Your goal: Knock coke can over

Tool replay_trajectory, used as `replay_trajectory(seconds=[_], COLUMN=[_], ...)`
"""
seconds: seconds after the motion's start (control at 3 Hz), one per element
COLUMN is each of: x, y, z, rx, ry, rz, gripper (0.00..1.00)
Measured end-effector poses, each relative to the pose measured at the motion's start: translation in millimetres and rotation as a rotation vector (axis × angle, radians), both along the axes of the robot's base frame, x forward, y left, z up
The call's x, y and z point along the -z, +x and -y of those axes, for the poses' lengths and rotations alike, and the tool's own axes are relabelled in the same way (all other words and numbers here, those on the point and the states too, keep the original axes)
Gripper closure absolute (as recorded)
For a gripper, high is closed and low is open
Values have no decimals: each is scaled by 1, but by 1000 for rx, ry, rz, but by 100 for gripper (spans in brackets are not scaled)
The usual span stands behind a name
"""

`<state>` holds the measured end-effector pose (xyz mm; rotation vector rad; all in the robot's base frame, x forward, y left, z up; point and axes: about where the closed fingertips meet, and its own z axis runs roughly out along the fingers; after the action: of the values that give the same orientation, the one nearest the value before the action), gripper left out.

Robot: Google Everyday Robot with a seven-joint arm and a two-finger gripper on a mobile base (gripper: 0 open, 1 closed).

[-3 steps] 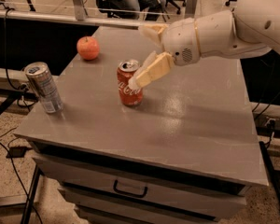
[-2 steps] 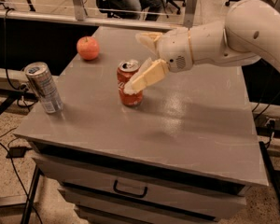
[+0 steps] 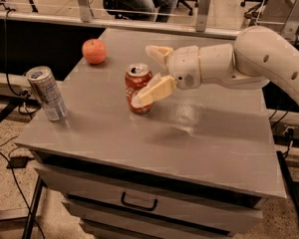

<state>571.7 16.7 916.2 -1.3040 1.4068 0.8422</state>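
Grey and faintly glossy, the bench (image 3: pixel 204 148) stands on a stack of drawers with a dark pull handle (image 3: pixel 138 203). Behind it run a metal rail and some office chairs.

The coke can (image 3: pixel 134 86) stands upright on its base near the middle-left of the top, its long axis vertical and its silver lid facing up. A white arm (image 3: pixel 259 59) reaches in from the right, nearly level with the surface. Its gripper (image 3: pixel 144 76) has the fingers spread wide apart and holds nothing. One cream finger (image 3: pixel 157 89) slants across the can's front, low on its right flank, and looks to be touching it. The other finger pokes out behind the can, up near the rim. So the can sits just left of the wrist, between the two fingers, and a push to the left would have to tip that upright axis flat.

The can is a thin, smooth aluminium cylinder, so I would expect it to topple easily and then roll. A round red apple (image 3: pixel 94 51) lies well apart at the back left. A silver-grey can (image 3: pixel 46 93) stands near the left edge, in the direction a rolling can could travel.
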Motion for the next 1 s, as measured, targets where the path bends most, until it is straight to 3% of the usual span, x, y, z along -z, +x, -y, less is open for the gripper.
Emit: replay_trajectory(seconds=[0.33, 1.0], x=[14, 40], y=[4, 3], z=[3, -2], rx=[11, 1], ry=[46, 49], rz=[-1, -6], gripper=[0, 0])
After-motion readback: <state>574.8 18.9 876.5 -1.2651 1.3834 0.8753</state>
